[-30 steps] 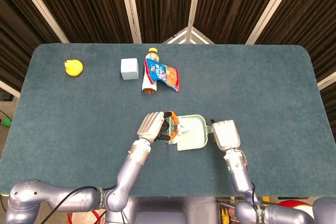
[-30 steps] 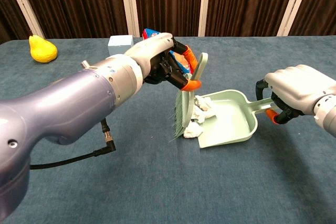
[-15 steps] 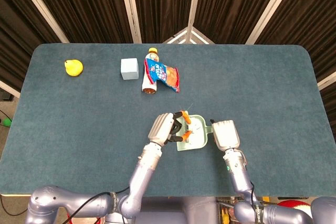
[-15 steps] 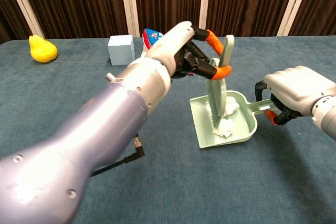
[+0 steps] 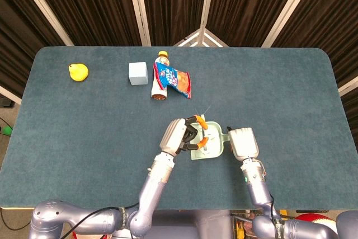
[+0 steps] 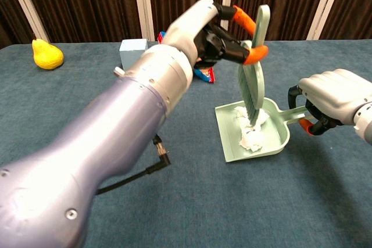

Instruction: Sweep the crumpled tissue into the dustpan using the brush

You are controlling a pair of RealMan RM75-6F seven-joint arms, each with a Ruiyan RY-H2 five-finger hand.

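The pale green dustpan point(image 6: 278, 144) point(image 5: 214, 150) lies on the table, its handle gripped by my right hand point(image 6: 333, 98) point(image 5: 244, 143). White crumpled tissue point(image 6: 251, 132) sits inside the pan. My left hand point(image 6: 200, 33) point(image 5: 178, 135) holds the pale green brush point(image 6: 254, 76) upright over the pan, its bristles lifted above the tissue. In the head view the left hand and brush cover most of the pan's left half, hiding the tissue.
A snack bag point(image 5: 174, 79) and a bottle point(image 5: 160, 76) lie at the table's back middle, a pale blue cube point(image 5: 137, 73) to their left. At the far left rests a yellow pear point(image 5: 78, 71) point(image 6: 46, 54). My left forearm point(image 6: 116, 143) fills the lower left of the chest view.
The left hand carried the brush rightward from the pan's mouth to over its inside, pushing the tissue fully into the pan. The pan and right hand shifted slightly right.
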